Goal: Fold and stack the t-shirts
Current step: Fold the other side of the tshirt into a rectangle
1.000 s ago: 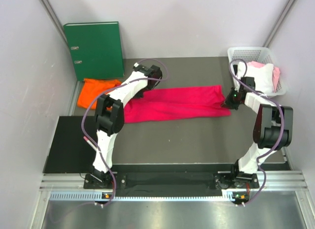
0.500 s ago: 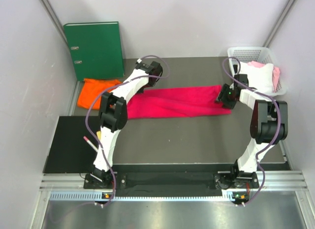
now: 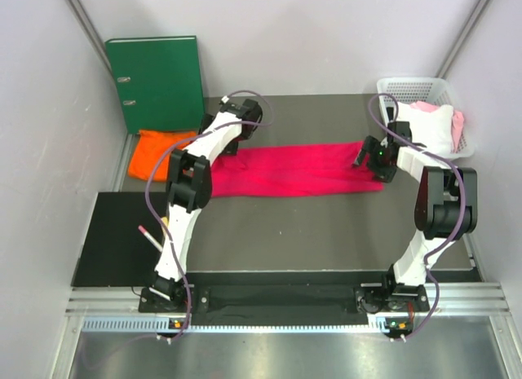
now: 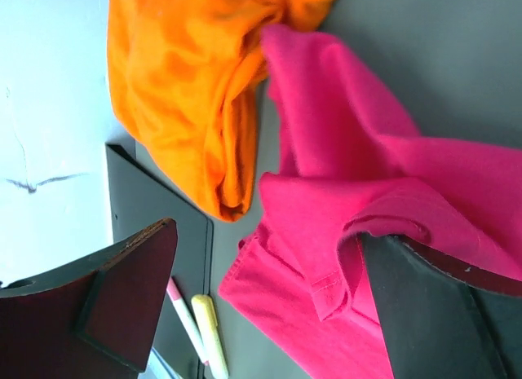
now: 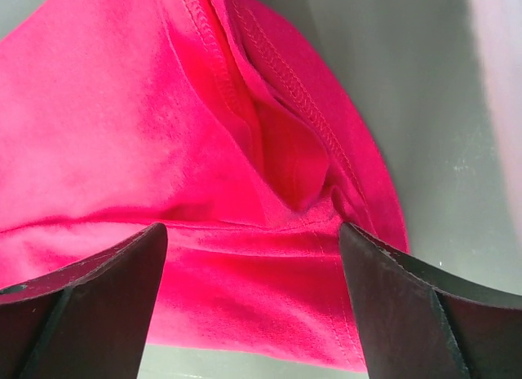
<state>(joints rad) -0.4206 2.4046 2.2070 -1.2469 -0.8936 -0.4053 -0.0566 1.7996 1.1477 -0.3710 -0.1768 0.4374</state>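
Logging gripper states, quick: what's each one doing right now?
Left gripper: open, nothing gripped, at the pink t-shirt.
Right gripper: open, nothing gripped, above the same shirt.

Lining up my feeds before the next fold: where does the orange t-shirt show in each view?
Top external: the orange t-shirt lies at the left, just below the green binder.
Left wrist: the orange t-shirt fills the upper left, beside the pink t-shirt.
Right wrist: not in it.
Shared landmark: the pink t-shirt, visible in all three views.
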